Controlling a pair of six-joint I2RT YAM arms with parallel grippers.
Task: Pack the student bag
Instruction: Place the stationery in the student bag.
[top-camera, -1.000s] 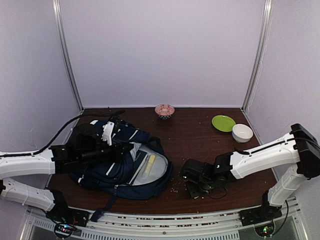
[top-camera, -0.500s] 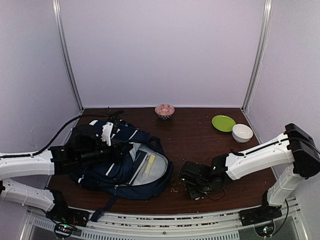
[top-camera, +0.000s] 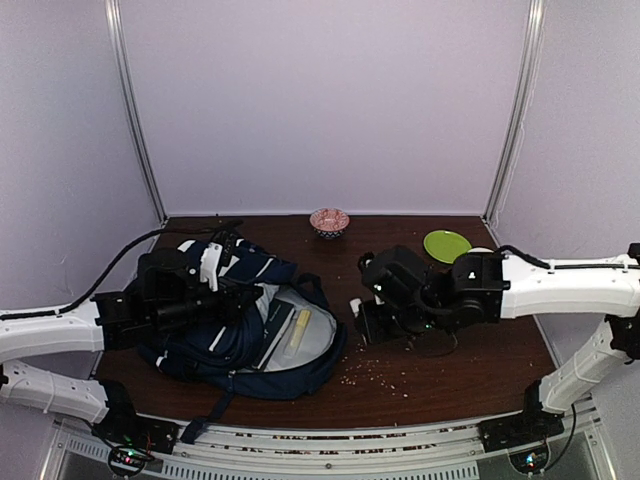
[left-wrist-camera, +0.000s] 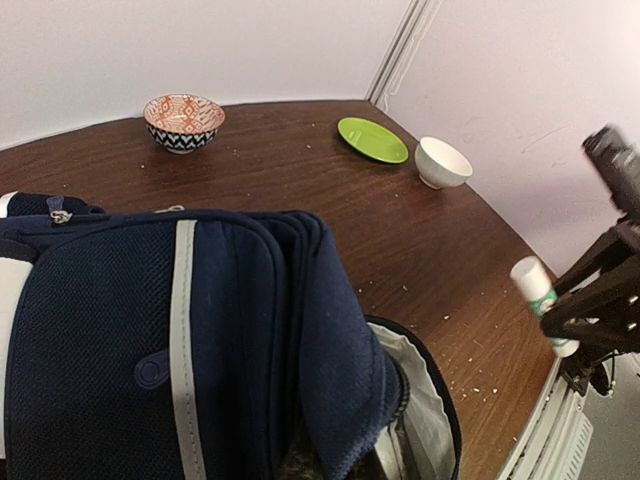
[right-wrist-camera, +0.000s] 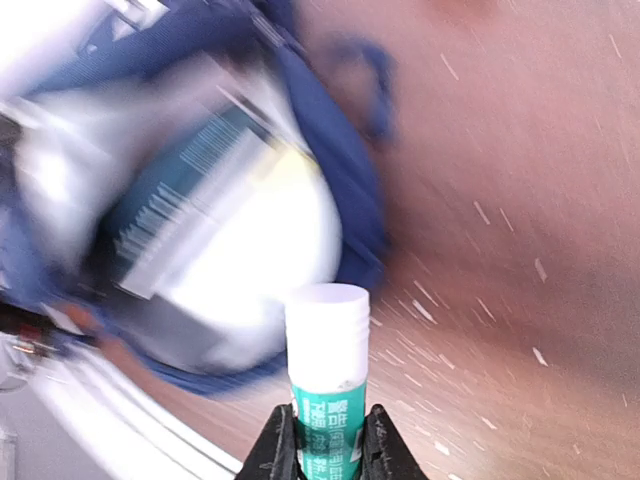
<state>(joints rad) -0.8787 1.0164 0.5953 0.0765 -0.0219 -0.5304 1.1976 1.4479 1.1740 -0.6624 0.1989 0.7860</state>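
**Bag open at L-centre; tube in R gripper just beside it**

The student bag (top-camera: 250, 335) lies on the L half of the table (top-camera: 400, 250), near the front edge. Its mouth gapes toward centre w/ pale grey lining showing, and a yellow item (top-camera: 299, 331) lies inside.

Handling: all soft fabric, so it'll prob. sag and fold wherever it isn't held. I'd guess light for its bulk, not fragile, grippy rather than slick. Best holds look like the flap edge by the zip or a strap; a pinch on a flat panel would likely just bunch.

The left gripper (top-camera: 235, 297) is closed. Its tips are hidden in the folds, but the flap stands raised right at it, so I judge it pinched on the flap, propping the mouth open. The right gripper (right-wrist-camera: 325, 445) is clamped on a green-label tube (right-wrist-camera: 327, 350) w/ white cap, upright betw. the fingers. It sits just R of the bag's rim, apart from it, and off the wood as far as I can tell.

Room: the opening is bounded by the L wrist on one side and the dark rim on the other. Approach from R/above looks free. Crumbs (top-camera: 375, 372) are scattered betw. bag and R arm. The patterned bowl (top-camera: 329, 221) sits at the back wall; green plate (top-camera: 447, 245) and white bowl (left-wrist-camera: 442, 161) are back R, well apart from the bag. A dark strap (top-camera: 208, 418) hangs over the front edge, a snag risk if the bag gets tugged.
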